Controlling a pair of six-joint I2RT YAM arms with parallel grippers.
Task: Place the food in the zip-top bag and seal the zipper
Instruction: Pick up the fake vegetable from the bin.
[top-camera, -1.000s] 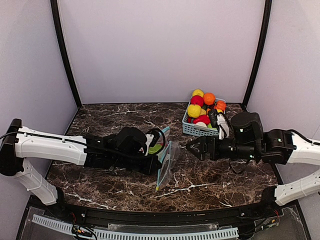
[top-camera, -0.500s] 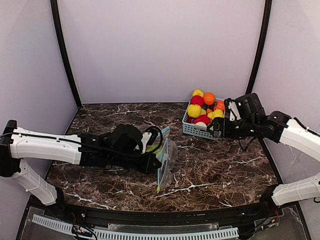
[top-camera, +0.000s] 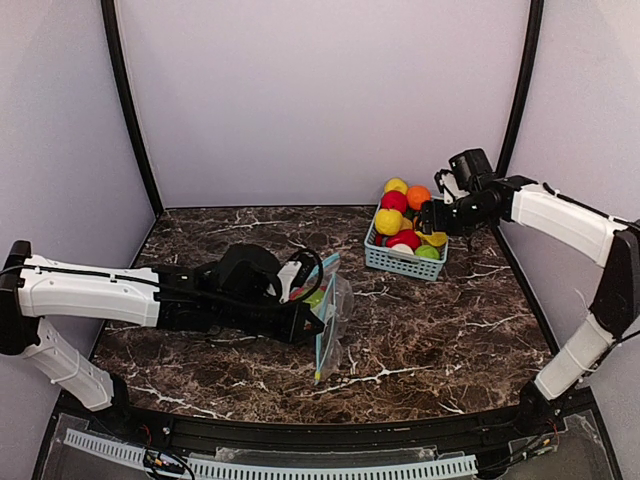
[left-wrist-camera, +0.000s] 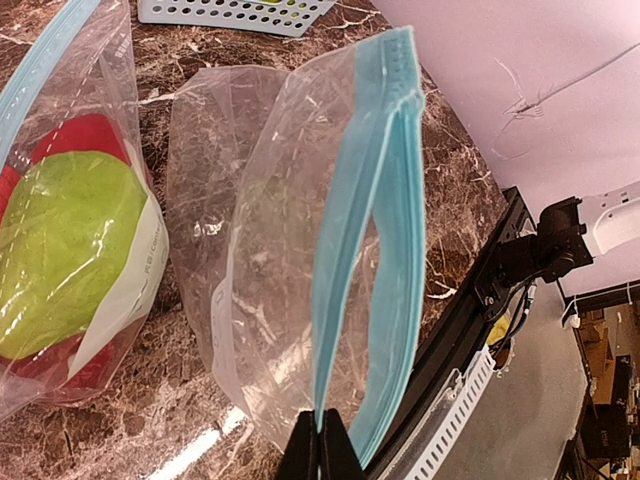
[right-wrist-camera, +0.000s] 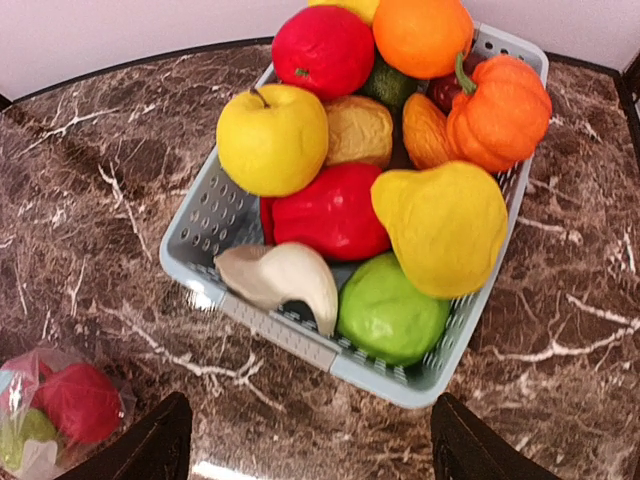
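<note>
The right end effector (right-wrist-camera: 310, 452) hangs above the basket (right-wrist-camera: 196, 236) with its jaws wide apart and nothing between them, so it is released. The left end effector (left-wrist-camera: 321, 450) is clenched on one end of the blue zipper (left-wrist-camera: 372, 210) of the bag (left-wrist-camera: 270, 300) and holds the bag up on its edge. The coming move turns on one relation: the food (right-wrist-camera: 330, 215) lies straight under the right end effector, heaped in the basket at the far right of the table (right-wrist-camera: 80, 200), while the bag is well apart to the left, just beside the left arm. The right arm is therefore clearly the nearer one for the pick, and by judgement it must then carry the piece across to the bag. At the near rim of the basket a yellow pear (right-wrist-camera: 440, 228) and a green fruit (right-wrist-camera: 390, 312) touch each other. The long axis of the pear runs slantwise to the line between the jaws. The pieces are glossy, rounded and hard-looking, so they are likely to slip from a shallow pinch. The basket is light-blue plastic with slots. The bag is thin, clear, crumpled film and seems limp. A second bag (left-wrist-camera: 70, 240), with green and red pieces inside, lies beside it on the dark marbled table.
</note>
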